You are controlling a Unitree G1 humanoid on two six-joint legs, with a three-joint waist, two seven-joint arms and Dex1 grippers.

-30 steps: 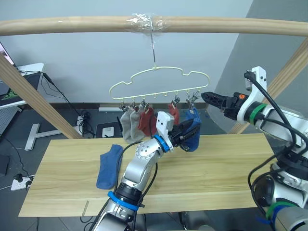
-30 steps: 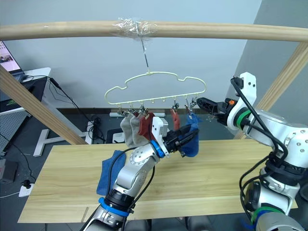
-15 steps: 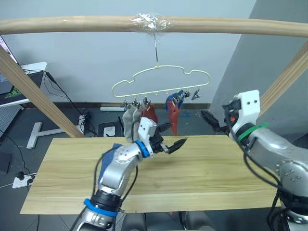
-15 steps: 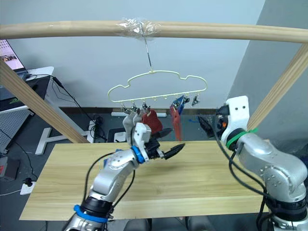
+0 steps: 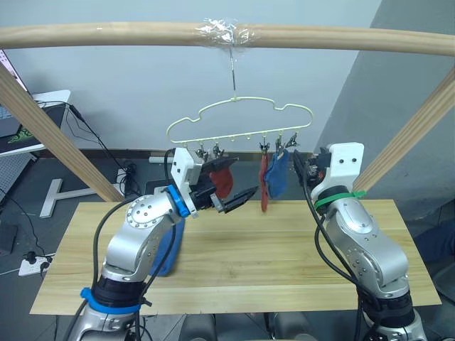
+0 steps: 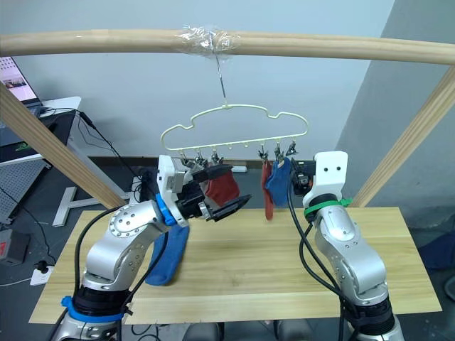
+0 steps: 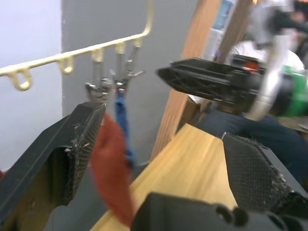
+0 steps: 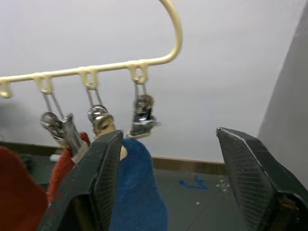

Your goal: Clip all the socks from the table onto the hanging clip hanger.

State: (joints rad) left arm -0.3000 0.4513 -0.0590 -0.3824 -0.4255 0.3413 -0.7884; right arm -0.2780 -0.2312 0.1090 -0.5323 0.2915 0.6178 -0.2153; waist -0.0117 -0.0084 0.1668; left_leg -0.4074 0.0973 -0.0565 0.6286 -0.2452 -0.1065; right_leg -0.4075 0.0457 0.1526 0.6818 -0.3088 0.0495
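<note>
The pale yellow-green clip hanger hangs by its hook from the wooden bar. A rust-red sock, a narrow second red sock and a blue sock hang from its clips; one clip at the right end is bare. Another blue sock lies on the table, partly behind my left arm. My left gripper is open and empty, just left of the hanging socks. My right gripper is open right beside the clipped blue sock, below the hanger's right end.
The thick wooden bar spans the top, with slanted wooden posts on the left and right. Cables and a power strip lie on the floor behind the table's left end.
My left gripper let go of the blue sock, which now hangs clipped, and drew back to the left. My right arm came down a little near the hanger's right end.
</note>
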